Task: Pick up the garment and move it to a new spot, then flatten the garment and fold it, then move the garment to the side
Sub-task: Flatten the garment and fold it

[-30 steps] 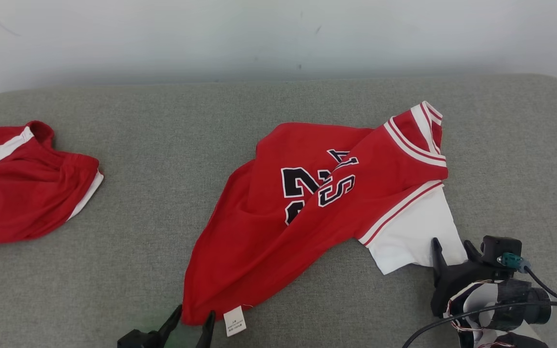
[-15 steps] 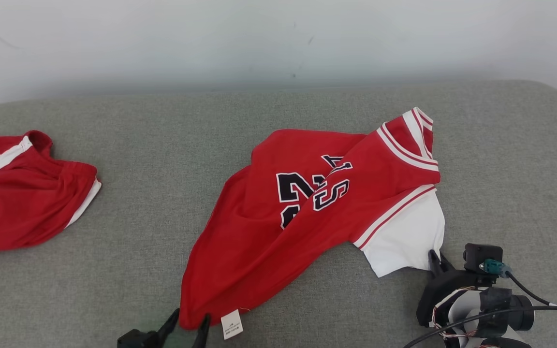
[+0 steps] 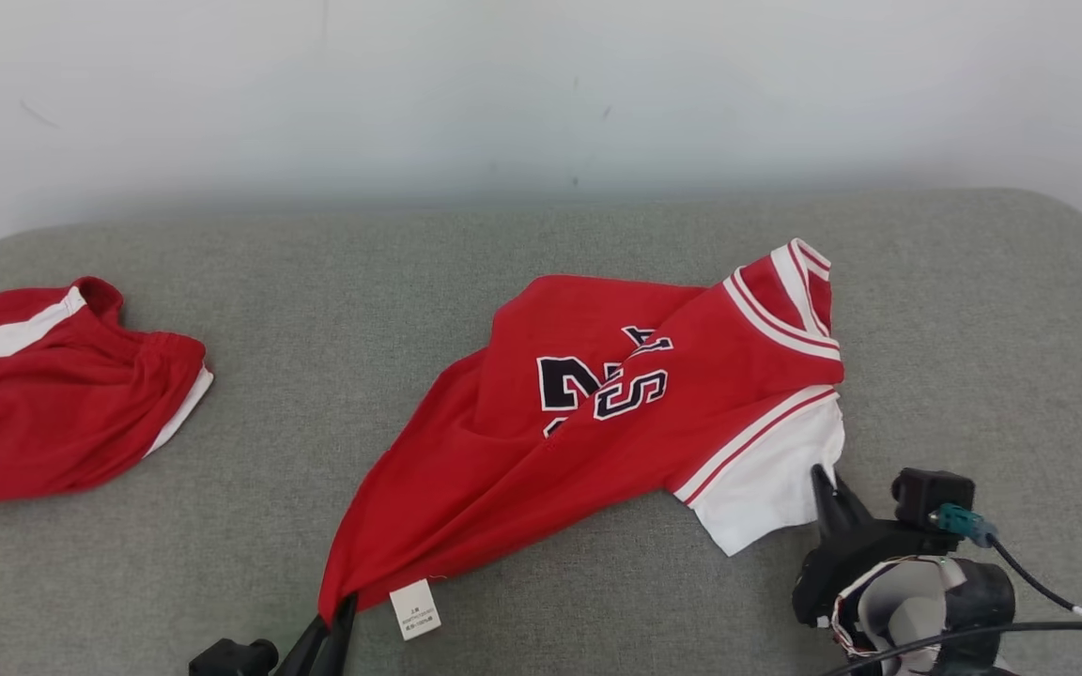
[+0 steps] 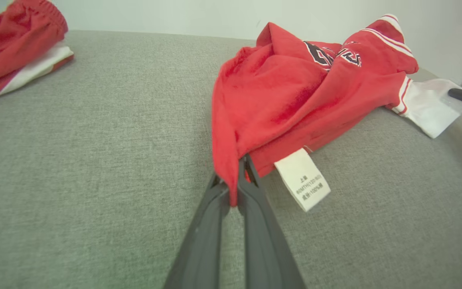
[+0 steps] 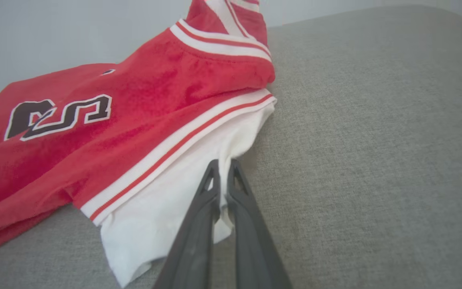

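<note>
On the grey cushion (image 3: pixel 297 282) in front of me the red jersey (image 3: pixel 588 422) is lying all rumpled, about mid-cushion and a bit toward my right, running on a diagonal from near-left to far-right. My left gripper (image 4: pixel 235 186) is pinched tight on the red bottom corner nearest me, with fabric squeezed between the two fingers and the white care label (image 4: pixel 302 179) just beside it. My right gripper (image 5: pixel 223 176) is clamped down too, on the edge of the white sleeve (image 5: pixel 167 200) at the jersey's right end. The black print on the chest is folded over itself, so I can't read it properly. The striped trim is bunched up at the far right corner. Way off to my left there's a pair of red shorts (image 3: pixel 53 394) with white trim, well apart from the jersey, and a pale wall (image 3: pixel 541 84) behind the cushion.
</note>
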